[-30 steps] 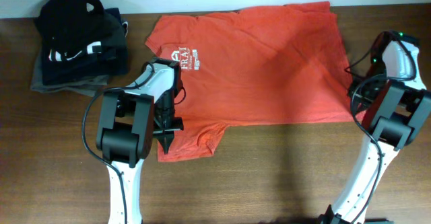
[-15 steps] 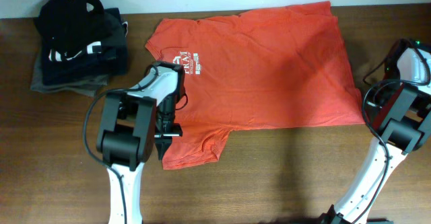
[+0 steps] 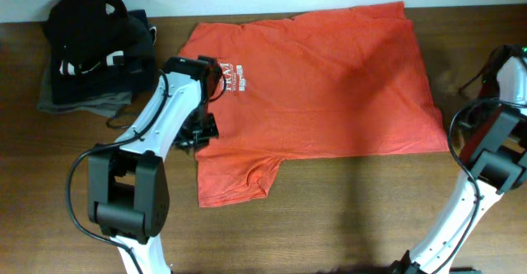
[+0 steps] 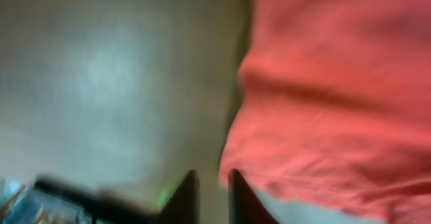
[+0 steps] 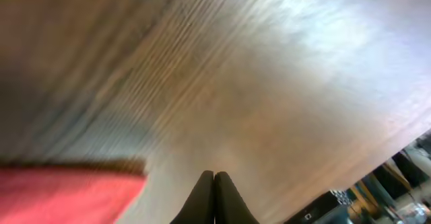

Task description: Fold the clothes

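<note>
The clothes are one orange-red T-shirt (image 3: 329, 85) lying flat across the back middle of the table, white logo (image 3: 232, 73) facing up and a sleeve (image 3: 235, 175) pointing toward the front. My left gripper (image 4: 212, 187) hovers at the shirt's left edge (image 4: 323, 116), its jaws a little apart over bare table with nothing between them. In the overhead view it sits at the shirt's left side (image 3: 198, 132). My right gripper (image 5: 214, 180) is shut on nothing above bare wood, just off the shirt's right corner (image 5: 60, 194).
A pile of dark folded garments (image 3: 95, 48) sits at the back left corner. Brown wooden table (image 3: 354, 208) shows in front of the shirt. The right arm (image 3: 504, 85) stands at the table's right edge.
The left arm has swung back from over the sleeve to the shirt's left edge and its jaws have parted, leaving the sleeve flat. The right arm has drawn off to the right.
</note>
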Robot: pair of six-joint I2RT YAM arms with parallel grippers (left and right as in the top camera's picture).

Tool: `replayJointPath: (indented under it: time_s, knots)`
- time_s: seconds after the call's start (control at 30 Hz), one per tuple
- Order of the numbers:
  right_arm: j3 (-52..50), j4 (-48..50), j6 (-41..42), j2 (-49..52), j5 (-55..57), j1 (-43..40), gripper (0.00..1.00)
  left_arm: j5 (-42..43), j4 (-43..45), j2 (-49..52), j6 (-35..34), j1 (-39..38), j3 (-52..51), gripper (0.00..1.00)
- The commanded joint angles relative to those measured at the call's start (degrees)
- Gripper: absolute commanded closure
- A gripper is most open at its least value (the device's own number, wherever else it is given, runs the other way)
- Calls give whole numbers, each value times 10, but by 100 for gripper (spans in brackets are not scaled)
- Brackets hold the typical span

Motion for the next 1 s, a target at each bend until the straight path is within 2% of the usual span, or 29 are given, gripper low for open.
replayJointPath:
  time_s: [0.0,0.03,0.17,0.2,0.27,0.4,0.57,0.7,0.77,0.97]
  knots:
    - [21,13,2,-82,-10,-1,89,-14,58,-14,34,12,26,54]
    - [21,22,-9,-90,-25,-1,85,-14,78,-14,45,14,28,48]
    - [21,59,-56,-105,-115,-1,55,-14,181,-14,81,14,32,24]
    - [21,69,-70,-105,-141,-1,45,-14,205,-14,93,14,32,15]
    - [21,89,-93,-105,-189,-1,38,-14,244,-14,119,14,33,1]
    - [23,142,-127,-105,-276,-1,35,-14,327,-14,151,14,33,1]
    - [59,196,-188,-106,-413,15,32,-14,498,-14,151,26,33,1]
    - [84,261,-187,-106,-416,45,25,-11,613,-11,156,44,33,2]
    - [84,293,-185,-106,-411,64,25,2,652,-5,163,53,33,2]
    - [84,324,-184,-96,-270,131,28,23,729,41,163,59,33,3]
